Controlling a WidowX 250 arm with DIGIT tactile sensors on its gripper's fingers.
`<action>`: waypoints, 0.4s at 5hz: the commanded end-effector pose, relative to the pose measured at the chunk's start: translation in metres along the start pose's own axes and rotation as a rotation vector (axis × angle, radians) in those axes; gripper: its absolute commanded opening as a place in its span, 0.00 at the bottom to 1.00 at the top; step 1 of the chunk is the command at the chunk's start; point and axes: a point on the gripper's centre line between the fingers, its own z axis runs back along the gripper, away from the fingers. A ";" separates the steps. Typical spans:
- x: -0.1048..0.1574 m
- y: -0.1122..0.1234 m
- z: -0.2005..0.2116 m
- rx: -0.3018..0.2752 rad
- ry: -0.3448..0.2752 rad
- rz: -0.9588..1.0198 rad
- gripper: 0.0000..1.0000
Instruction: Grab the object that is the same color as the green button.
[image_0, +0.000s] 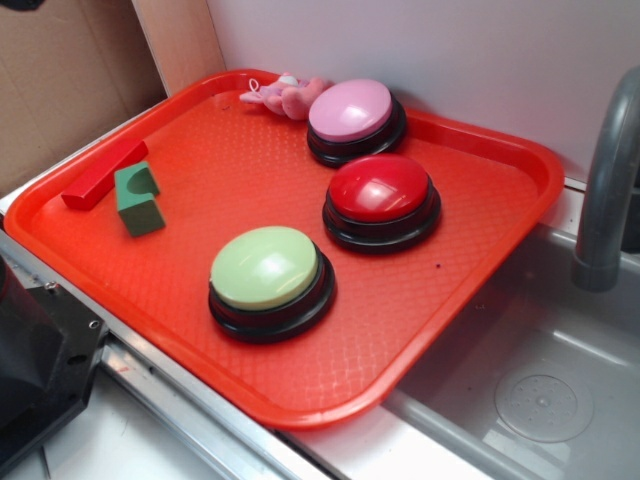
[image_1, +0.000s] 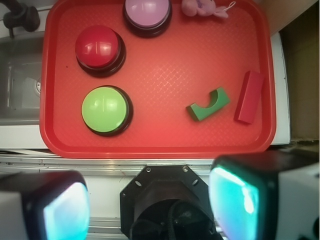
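A small dark green block (image_0: 138, 197) with a curved notch lies on the left part of the red tray (image_0: 470, 290), next to a long red bar (image_0: 103, 175). In the wrist view the block (image_1: 208, 104) sits right of centre, notch facing up. The pale lime-green dome button (image_0: 266, 268) on a black base stands at the tray's front; it also shows in the wrist view (image_1: 105, 109). My gripper (image_1: 150, 205) is open and empty, high above the tray's near edge, well apart from the block. Its pads (image_1: 65, 212) frame the robot's black base.
A red dome button (image_0: 380, 190) and a pink dome button (image_0: 352, 111) stand further back. A pink soft toy (image_0: 285, 95) lies at the tray's far edge. A grey sink (image_0: 540, 380) with a faucet (image_0: 608, 180) lies right of the tray. The robot base (image_0: 35, 370) is at the front left.
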 end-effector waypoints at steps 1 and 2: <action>0.000 0.000 0.000 0.000 0.000 0.000 1.00; -0.003 0.018 -0.017 -0.012 -0.049 0.178 1.00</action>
